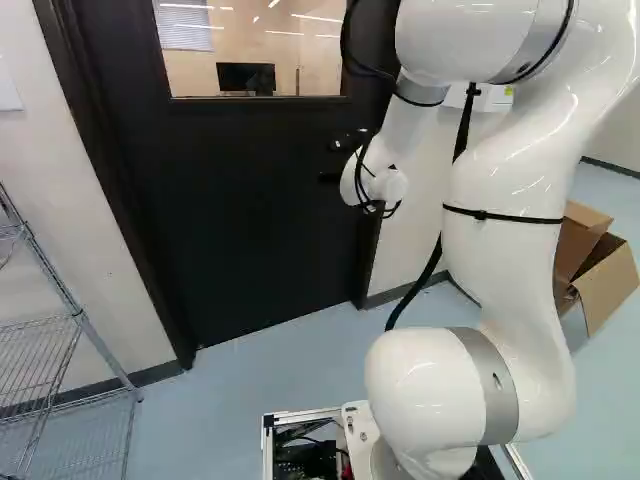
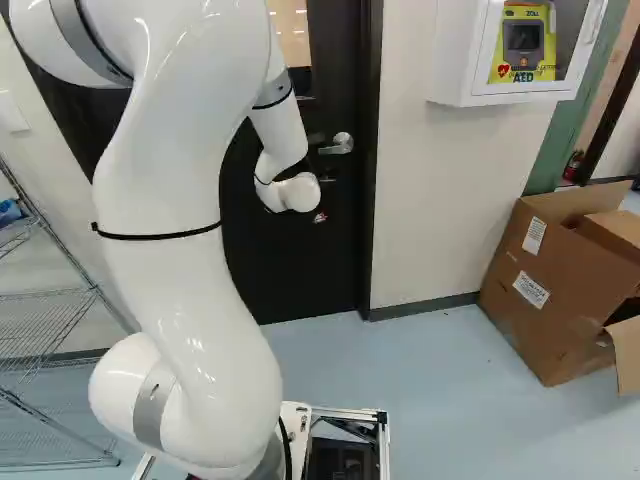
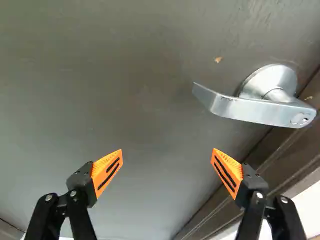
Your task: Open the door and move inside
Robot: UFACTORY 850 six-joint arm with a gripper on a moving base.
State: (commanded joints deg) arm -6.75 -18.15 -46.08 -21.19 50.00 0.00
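The metal lever (image 3: 252, 110) on the dark door (image 3: 110, 75) appears rigid, slick and probably sprung, best taken near its free end (image 3: 205, 97); the gripper (image 3: 167, 149) stands wide, holding nothing.

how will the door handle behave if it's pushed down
The handle looks like solid metal, so it should stay stiff. Its smooth, shiny surface may be slippery. Mounted on a round plate on the door, it will probably pivot rather than come away.
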